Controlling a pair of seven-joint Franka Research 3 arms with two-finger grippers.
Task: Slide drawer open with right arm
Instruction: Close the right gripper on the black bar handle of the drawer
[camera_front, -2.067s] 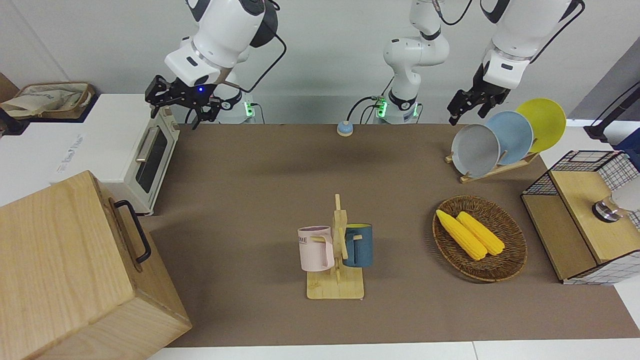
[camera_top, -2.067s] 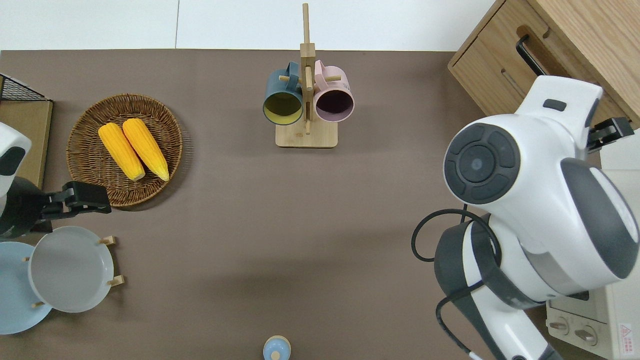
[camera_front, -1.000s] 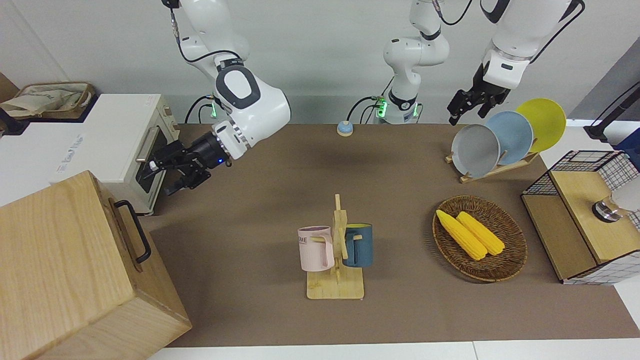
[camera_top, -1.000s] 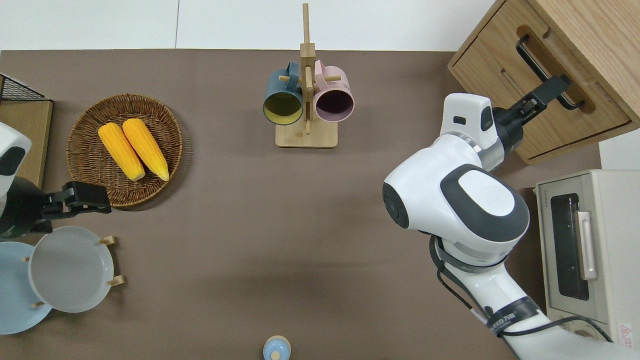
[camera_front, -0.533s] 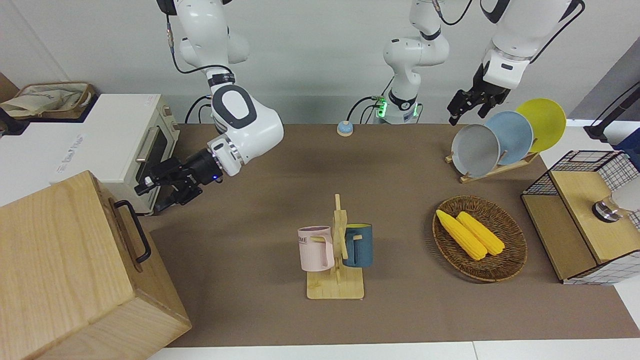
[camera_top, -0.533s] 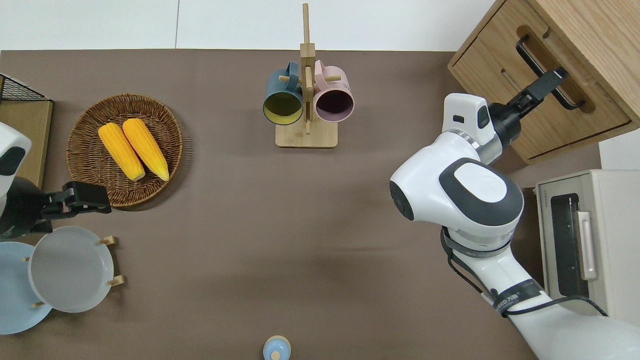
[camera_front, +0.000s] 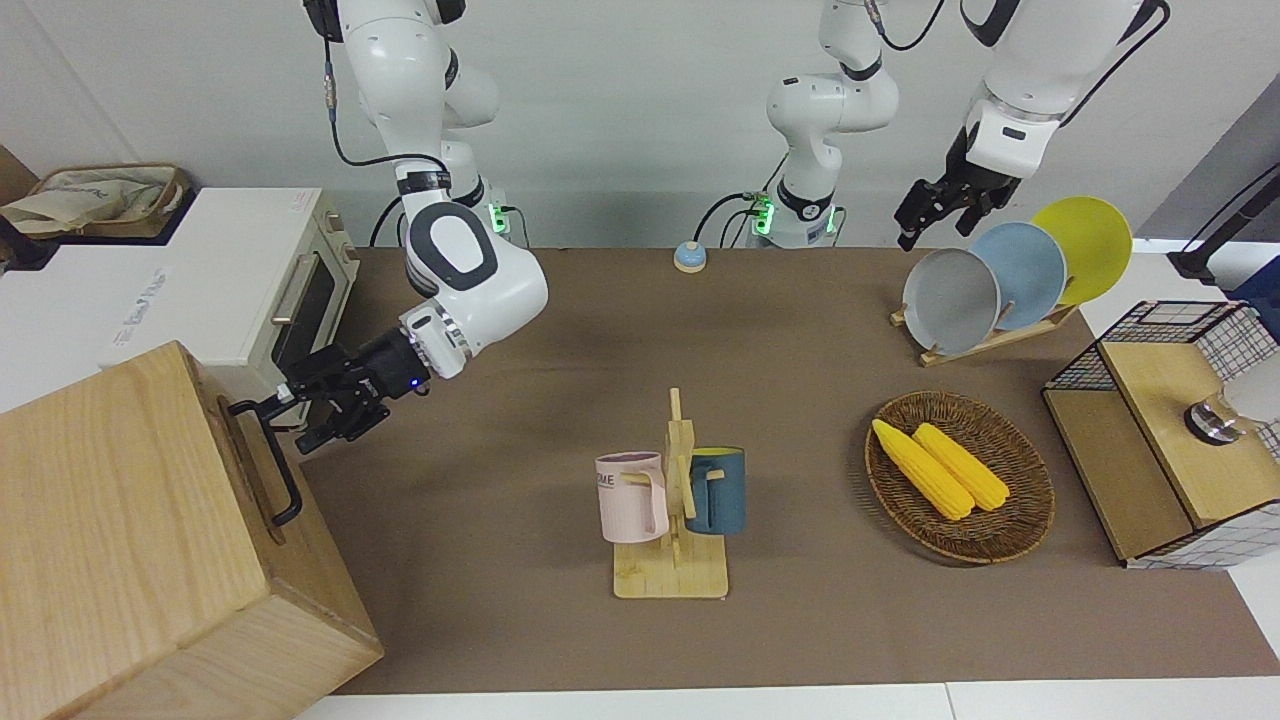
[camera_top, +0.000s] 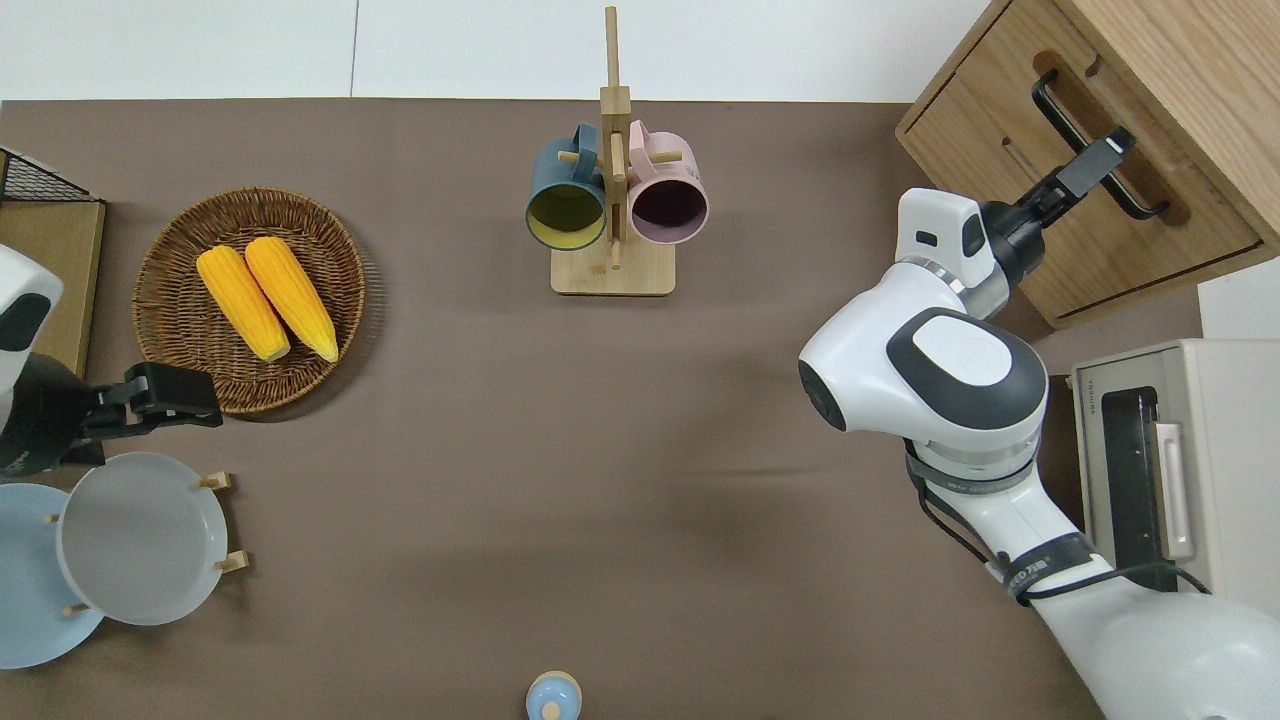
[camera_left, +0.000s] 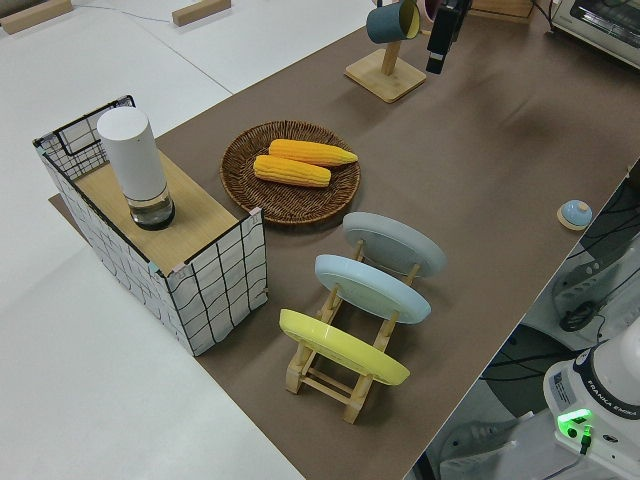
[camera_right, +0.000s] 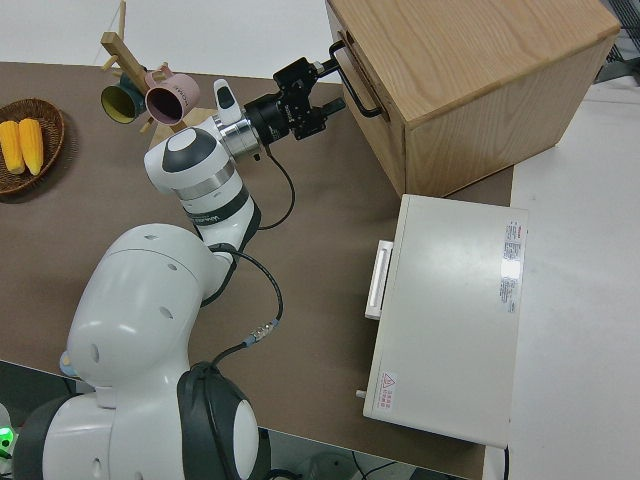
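Observation:
The drawer (camera_top: 1010, 100) is the light-wood front of the big pale cabinet (camera_right: 470, 70) at the right arm's end of the table, farther from the robots than the toaster oven. It looks closed. Its black bar handle (camera_top: 1060, 110) (camera_front: 283, 478) (camera_right: 358, 82) runs along the front. My right gripper (camera_top: 1095, 160) (camera_front: 290, 408) (camera_right: 328, 86), with a blue light on it, is level with the handle. It is open, one finger on each side of the bar's end nearer the robots. Whether a finger touches the bar I cannot tell. The left arm is parked.
A white toaster oven (camera_top: 1170, 480) stands beside the cabinet, nearer the robots. A wooden mug rack (camera_top: 612, 200) holds a blue and a pink mug mid-table. Toward the left arm's end are a wicker basket (camera_top: 170, 250) with two corn cobs, a plate rack (camera_front: 1000, 275) and a wire-mesh box (camera_front: 1160, 420).
The right arm swung down from above the toaster oven and reached out to the cabinet, bringing its gripper to the drawer handle. The left arm has not moved.

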